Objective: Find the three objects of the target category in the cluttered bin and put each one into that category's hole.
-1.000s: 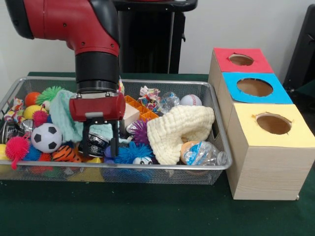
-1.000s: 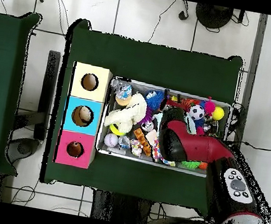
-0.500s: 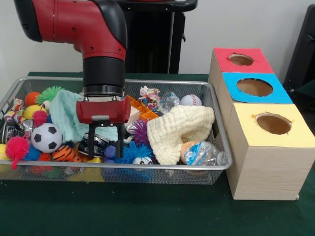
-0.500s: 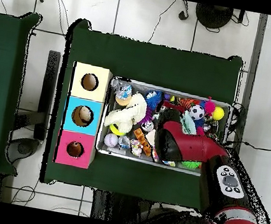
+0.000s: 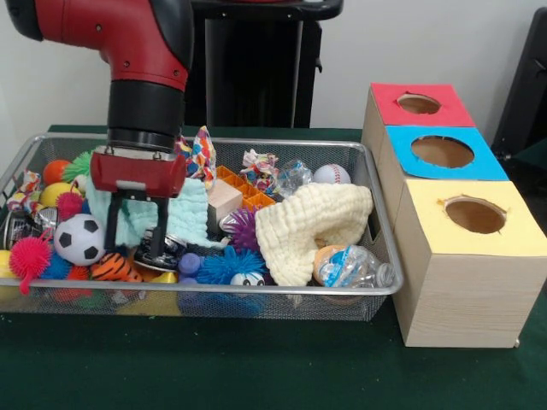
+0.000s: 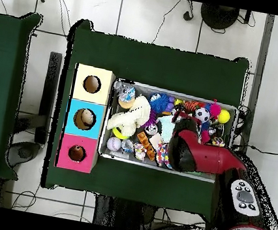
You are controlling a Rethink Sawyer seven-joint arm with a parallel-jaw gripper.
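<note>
My gripper (image 5: 136,250) hangs open inside the wire bin (image 5: 256,290), left of its middle in the front view. Its fingers (image 5: 111,226) reach down in front of a mint cloth (image 5: 186,218), with nothing gripped between them. A dark crushed can (image 5: 162,253) lies by the fingertip on the right in the front view. A soccer ball (image 5: 79,239) and a tiger-striped ball (image 5: 114,267) sit just to its left in the front view. In the overhead view the red arm (image 6: 191,153) covers the gripper. The wooden box at the right of the front view has a red hole (image 5: 419,103), a blue hole (image 5: 442,151) and a yellow hole (image 5: 474,214).
The bin also holds a cream cloth (image 5: 312,222), a baseball (image 5: 331,174), a crushed plastic bottle (image 5: 352,266), spiky balls in blue (image 5: 231,265), purple (image 5: 244,229) and pink (image 5: 28,254), a wooden block (image 5: 224,198) and an orange brick (image 5: 248,195). The hole box (image 6: 86,119) adjoins the bin's end.
My gripper has shifted left in the front view, from above the blue spiky ball toward the soccer ball. It stays open and holds nothing.
</note>
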